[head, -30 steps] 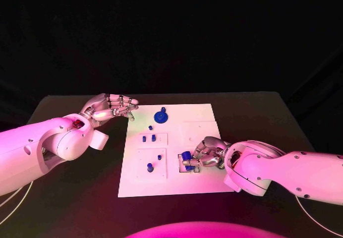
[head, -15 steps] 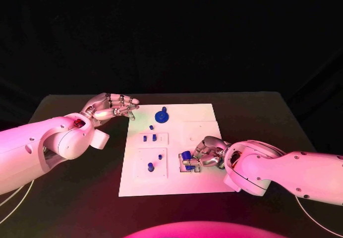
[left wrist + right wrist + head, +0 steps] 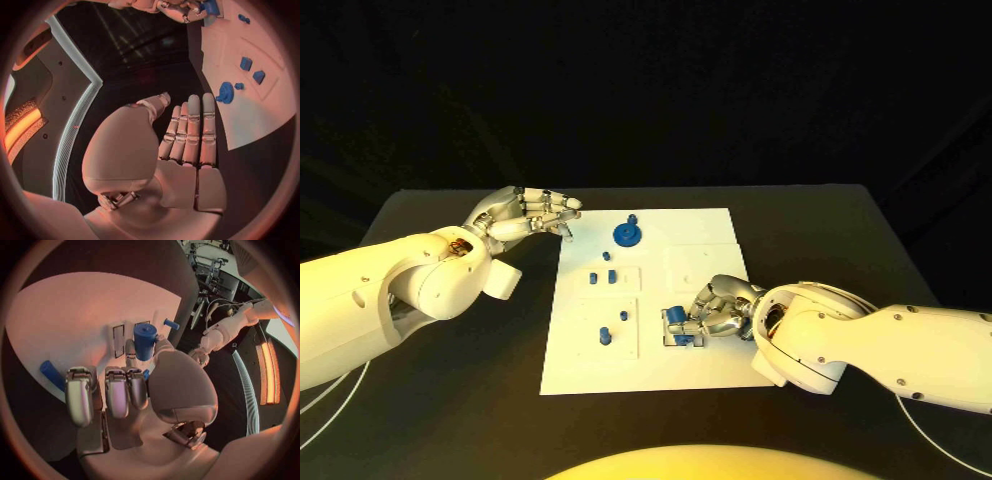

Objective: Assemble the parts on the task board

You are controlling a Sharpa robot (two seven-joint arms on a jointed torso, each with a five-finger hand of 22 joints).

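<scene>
The white task board (image 3: 697,365) lies in the middle of the black table. My right hand (image 3: 715,308) is at the board's right part and pinches a blue cylinder (image 3: 675,317) (image 3: 144,339) upright just above a small framed slot (image 3: 678,338). My left hand (image 3: 524,215) (image 3: 187,132) hovers off the board's far left corner, fingers straight and side by side, holding nothing. On the board sit a blue gear (image 3: 627,235) (image 3: 225,92), two small blocks (image 3: 600,277) and two lower pieces (image 3: 604,336).
Bare black table (image 3: 444,400) runs round the board on all sides. A blue peg (image 3: 607,257) stands near the gear. In the right wrist view, another blue piece (image 3: 52,374) lies on the board beyond my fingertips.
</scene>
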